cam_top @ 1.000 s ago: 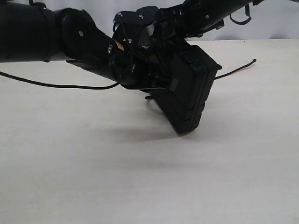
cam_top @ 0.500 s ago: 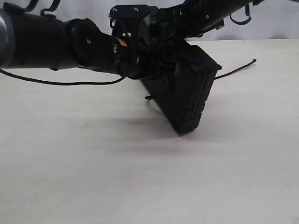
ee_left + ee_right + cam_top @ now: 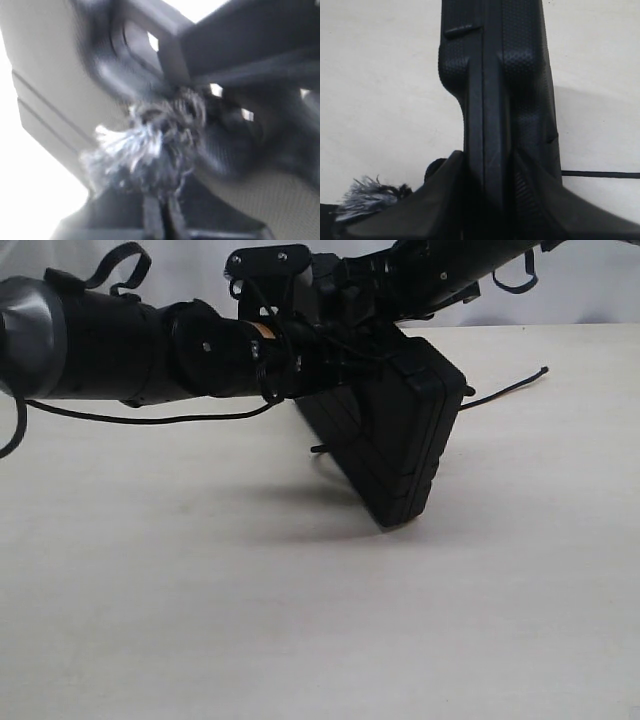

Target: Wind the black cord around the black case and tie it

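Worktop [image 3: 200, 620]: pale cream, matte, faintly mottled, fills most of the exterior view. Its far edge runs level across the top of that view. Behind it stands a plain wall [image 3: 590, 290], whitish with a faint lilac cast. Light is even and diffuse. A soft grey shadow [image 3: 290, 525] lies mid-worktop with blurred edges. Right wrist view shows the same cream surface, shaded on one side. Left wrist view's background is blown out white.

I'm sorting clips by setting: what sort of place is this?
Probably a robot lab bench: bare pale table, plain white wall, black robot arm over a case.
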Available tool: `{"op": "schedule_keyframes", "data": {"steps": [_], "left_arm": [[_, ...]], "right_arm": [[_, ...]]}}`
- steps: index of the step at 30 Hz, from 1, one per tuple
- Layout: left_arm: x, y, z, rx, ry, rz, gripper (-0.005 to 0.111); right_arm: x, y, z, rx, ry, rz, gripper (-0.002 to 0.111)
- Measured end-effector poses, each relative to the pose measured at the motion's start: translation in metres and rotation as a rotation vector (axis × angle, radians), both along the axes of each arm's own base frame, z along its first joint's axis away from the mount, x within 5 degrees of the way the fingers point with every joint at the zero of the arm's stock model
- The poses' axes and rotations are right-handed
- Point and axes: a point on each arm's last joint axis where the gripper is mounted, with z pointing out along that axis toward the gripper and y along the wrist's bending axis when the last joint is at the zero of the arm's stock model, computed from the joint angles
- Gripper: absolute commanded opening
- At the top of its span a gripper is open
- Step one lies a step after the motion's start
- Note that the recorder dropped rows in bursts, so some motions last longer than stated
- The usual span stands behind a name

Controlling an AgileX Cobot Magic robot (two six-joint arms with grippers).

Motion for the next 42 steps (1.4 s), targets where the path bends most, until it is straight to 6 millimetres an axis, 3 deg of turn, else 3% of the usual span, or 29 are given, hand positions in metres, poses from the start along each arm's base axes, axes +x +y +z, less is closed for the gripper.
{"op": "schedule_keyframes", "data": {"steps": [8,14,22,32,42], "left_arm": [[-0.005,0.001,0.007,0.248,-0.168,-0.217,0.0],[-0.021,0.013,0.055,0.305,-0.285,-0.28,0.0],[-0.017,0.01,0.055,0.287,-0.339,-0.267,0.0],[-0.009,0.004,0.029,0.313,-0.296,-0.277,0.0],[-0.006,0.002,0.033,0.27,-0.342,-0.249,0.0]], "right_arm": [[0.0,0.0,0.0,0.0,-0.001,0.0,0.027],[0.0,0.0,0.0,0.0,-0.001,0.0,0.027],[0.0,0.0,0.0,0.0,-0.001,0.0,0.027],[0.0,0.0,0.0,0.0,-0.001,0.0,0.027],[0.0,0.0,0.0,0.0,-0.001,0.0,0.027]]}}
